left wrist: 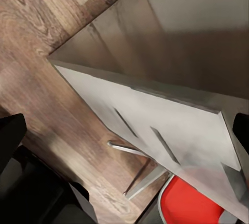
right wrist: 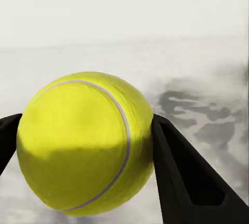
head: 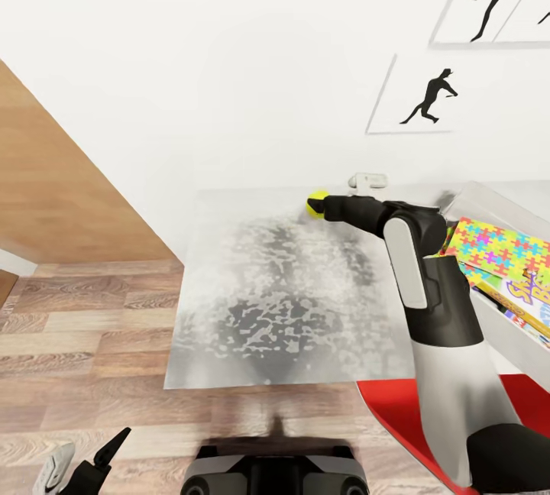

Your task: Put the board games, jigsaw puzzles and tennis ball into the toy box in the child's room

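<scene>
Right gripper (head: 319,207) is closed on the tennis ball (head: 314,204), holding it at the far edge of the table (head: 229,327), close to the white wall (head: 229,59). From the right wrist view the ball (right wrist: 85,143) sits squeezed between the two dark fingers (right wrist: 181,177), one pressing each side, with the mottled grey tabletop (right wrist: 207,79) behind it. Its arm reaches across the table from the right, elbow bent, forearm pointing left. Just right of that arm is the toy box (head: 489,201), a light grey bin with sloping sides, and inside it lies a jigsaw puzzle (head: 500,247) with a bright puzzle-piece pattern, resting on top of other flat game boxes (head: 519,304) whose edges show beneath it. The small pale piece beside the ball is part of the right arm's wrist. Two framed baseball-player silhouettes (head: 431,98) hang on the wall above. Near the robot, a red chair seat (head: 389,411) pokes out below the table's right part. Left gripper (head: 92,461) hangs low on the left over the wood-plank floor (head: 84,342), fingers parted and empty; its wrist camera looks at the table's corner (left wrist: 155,79) from below and the red seat (left wrist: 192,203).
</scene>
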`<state>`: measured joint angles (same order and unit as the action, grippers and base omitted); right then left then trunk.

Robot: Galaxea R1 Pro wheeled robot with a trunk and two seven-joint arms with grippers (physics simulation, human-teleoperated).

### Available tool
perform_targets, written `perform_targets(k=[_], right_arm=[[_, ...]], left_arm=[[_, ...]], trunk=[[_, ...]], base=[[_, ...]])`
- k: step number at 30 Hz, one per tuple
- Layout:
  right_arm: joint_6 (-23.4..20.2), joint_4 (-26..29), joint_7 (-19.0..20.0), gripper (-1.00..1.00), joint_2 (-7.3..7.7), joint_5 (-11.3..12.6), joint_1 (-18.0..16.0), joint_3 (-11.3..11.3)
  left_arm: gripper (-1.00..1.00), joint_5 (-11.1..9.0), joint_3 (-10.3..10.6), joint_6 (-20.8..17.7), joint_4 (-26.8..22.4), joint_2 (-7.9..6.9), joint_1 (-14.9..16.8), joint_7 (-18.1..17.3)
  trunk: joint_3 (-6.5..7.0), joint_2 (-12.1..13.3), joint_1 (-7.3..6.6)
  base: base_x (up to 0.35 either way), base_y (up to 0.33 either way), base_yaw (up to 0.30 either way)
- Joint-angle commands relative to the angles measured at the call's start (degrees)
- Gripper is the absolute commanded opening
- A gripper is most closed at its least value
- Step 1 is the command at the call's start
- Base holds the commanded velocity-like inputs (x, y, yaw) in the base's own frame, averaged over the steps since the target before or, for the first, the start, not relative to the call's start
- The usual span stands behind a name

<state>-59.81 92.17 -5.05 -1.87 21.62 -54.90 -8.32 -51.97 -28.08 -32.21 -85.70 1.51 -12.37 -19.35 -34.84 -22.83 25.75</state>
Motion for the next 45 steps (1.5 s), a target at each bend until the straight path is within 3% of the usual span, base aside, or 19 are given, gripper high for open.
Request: perform_targets(k=[1,11,25,34,40,45], right_arm=[[-0.19,0.12,-0.68,-1.00,-0.04,0.70,-0.44,-0.02],[-0.19,0.41,-0.67,-1.00,-0.63,0.71,-2.56,-0.10],[-0.19,0.46,-0.66,-1.00,-2.10,0.71,-2.75,-0.79],[-0.19,0.47,-0.66,-1.00,-2.38,0.71,-2.44,-1.89],[-0.19,0.47,-0.66,-1.00,-2.13,0.71,-1.88,-2.61],[-0.19,0.47,-0.66,-1.00,-1.89,0.71,-1.28,-2.82]], left_arm=[[1.00,-0.32,-0.08,-0.49,-0.05,0.04,0.02,-0.02],[1.00,-0.17,0.09,-0.49,0.00,0.00,0.11,0.01],[1.00,-0.24,0.01,-0.49,-0.14,0.00,0.15,-0.23],[1.00,-0.76,-0.83,-1.12,-4.18,-1.12,0.06,-2.01],[1.00,-0.94,-0.19,-3.79,-5.72,-4.38,5.78,-2.00],[1.00,-1.33,-1.11,-7.43,-5.85,-5.68,12.32,1.89]], trunk=[[-0.03,-0.09,0.04],[0.64,-0.09,0.04],[1.87,-0.09,0.04],[2.69,-0.09,0.04],[3.24,-0.09,0.04],[3.70,-0.09,0.04]], base=[[0.000,0.000,0.037],[0.000,0.000,0.047],[0.000,0.000,0.010],[0.000,0.000,0.001],[0.000,0.000,0.000],[0.000,0.000,0.000]])
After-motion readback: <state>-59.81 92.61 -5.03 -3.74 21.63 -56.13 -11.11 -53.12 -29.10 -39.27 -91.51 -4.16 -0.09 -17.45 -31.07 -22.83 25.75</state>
